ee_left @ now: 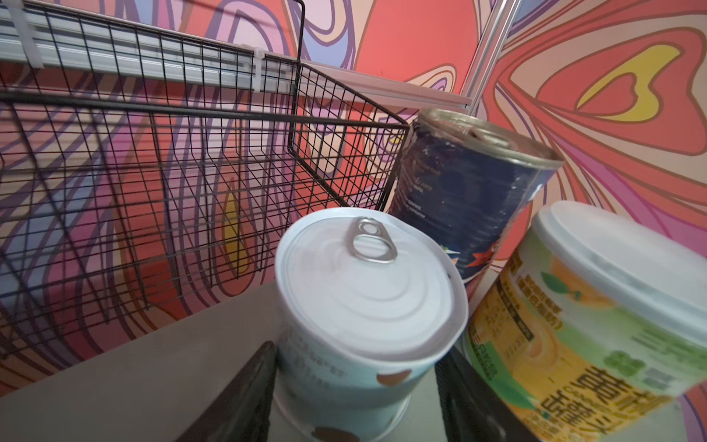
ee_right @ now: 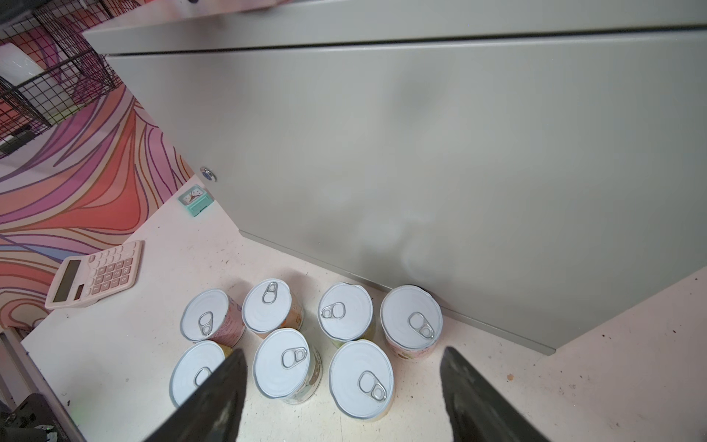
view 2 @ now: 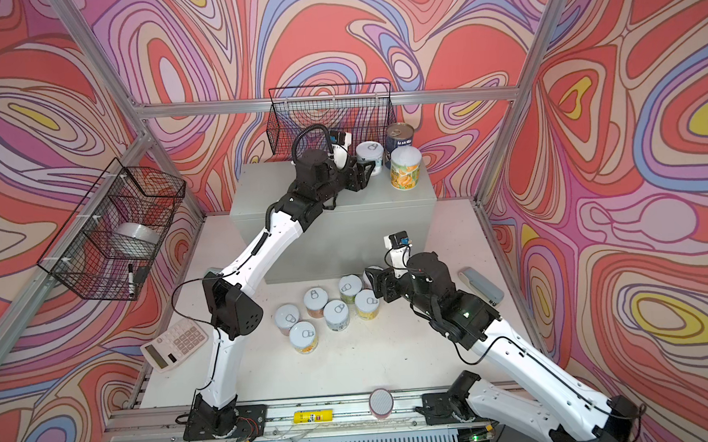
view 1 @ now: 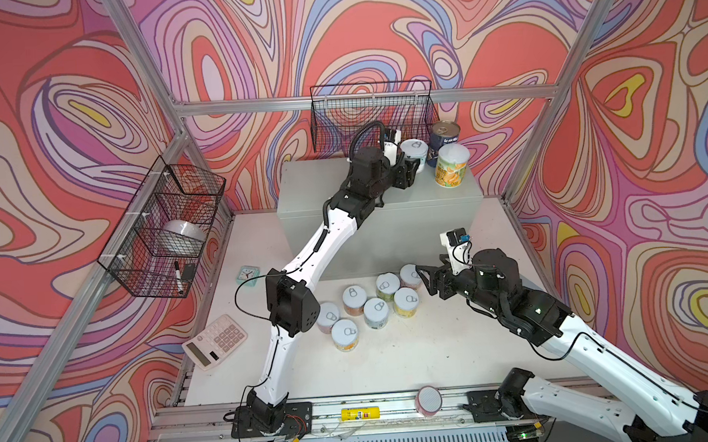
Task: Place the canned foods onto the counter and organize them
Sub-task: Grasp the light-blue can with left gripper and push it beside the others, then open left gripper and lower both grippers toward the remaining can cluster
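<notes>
Both top views show the left gripper (view 1: 418, 166) (view 2: 368, 169) reaching over the counter (view 1: 342, 189) (view 2: 267, 193), its jaws set either side of a teal can (view 1: 415, 148) (view 2: 369, 150). Just beside that can, toward the right rear corner of the counter, stand the dark-blue can (view 1: 445, 134) (view 2: 400, 135) and the orange-fruit can (view 1: 451, 167) (view 2: 406, 169). Seven white-lidded cans (view 1: 375, 310) (view 2: 335, 312) stand clustered upright on the white tabletop (view 1: 393, 365) (view 2: 351, 367) in front of the counter. The right gripper (view 1: 424, 278) (view 2: 373, 283) hangs at the cluster's right end with its jaws apart.

Left wrist view: the teal can (ee_left: 363, 298) sits upright between the black fingers (ee_left: 252, 390) of the left gripper (ee_left: 357, 352). Both fingers lie low against its sides and appear to clasp it, though the blurred lower edge leaves the contact uncertain. The dark-blue can (ee_left: 459, 199) and the orange-fruit can (ee_left: 574, 344) stand close behind and beside it, near a wire basket (ee_left: 153, 153).

Right wrist view: the right gripper (ee_right: 343, 351) is spread wide and holds nothing. Its fingers (ee_right: 222, 390) hang above the seven white-lidded cans (ee_right: 285, 363), which stand against the counter (ee_right: 421, 153). Two of those cans lie in the gap between the jaws.
</notes>
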